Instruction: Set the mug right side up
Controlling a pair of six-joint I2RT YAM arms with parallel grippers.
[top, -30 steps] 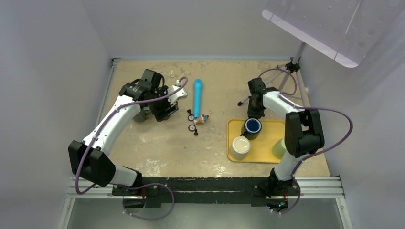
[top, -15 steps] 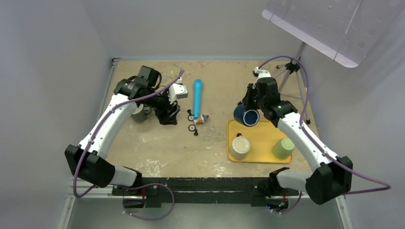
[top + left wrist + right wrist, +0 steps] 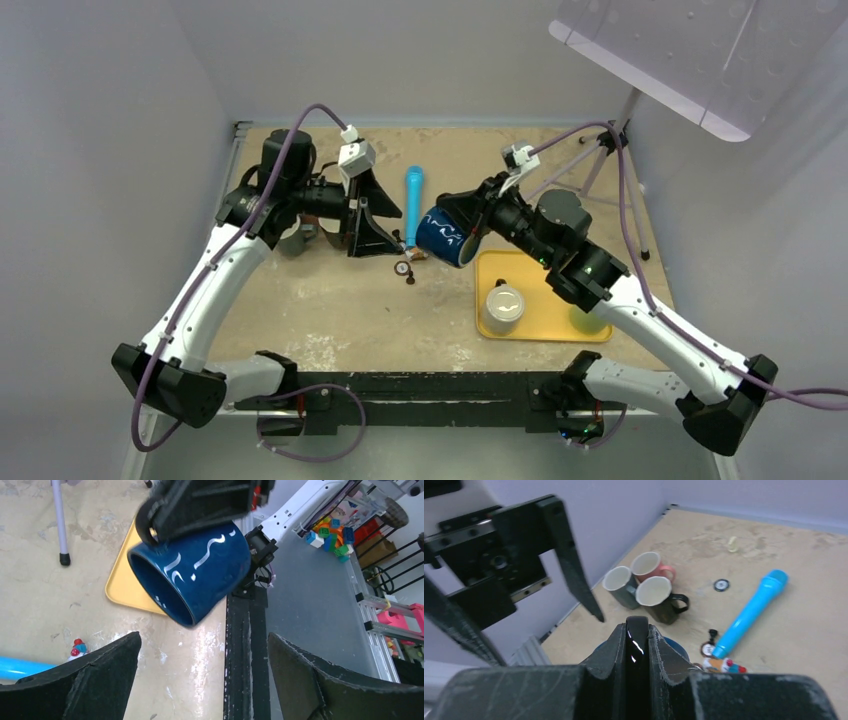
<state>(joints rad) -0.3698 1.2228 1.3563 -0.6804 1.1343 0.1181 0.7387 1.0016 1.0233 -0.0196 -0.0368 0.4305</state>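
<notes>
Aloft, the mug (image 3: 443,235) hangs over scuffed tabletop (image 3: 330,300) between pale walls (image 3: 110,150).

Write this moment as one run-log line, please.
right tool: shut on blue mug | mug: aloft, tilted on its side | left tool: open, facing mug | task: not done

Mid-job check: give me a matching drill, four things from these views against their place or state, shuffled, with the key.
Things:
1. dark blue ceramic mug with white squiggles
2. cream mug
3. sky-blue plastic cylinder
4. left tool

Places or states:
A. lying on the table
B. open, holding nothing
C. standing on the yellow tray
D. in the air, tipped sideways, gripped by the right tool

Pairs: 1-D, 2-C, 3-A, 4-B.
</notes>
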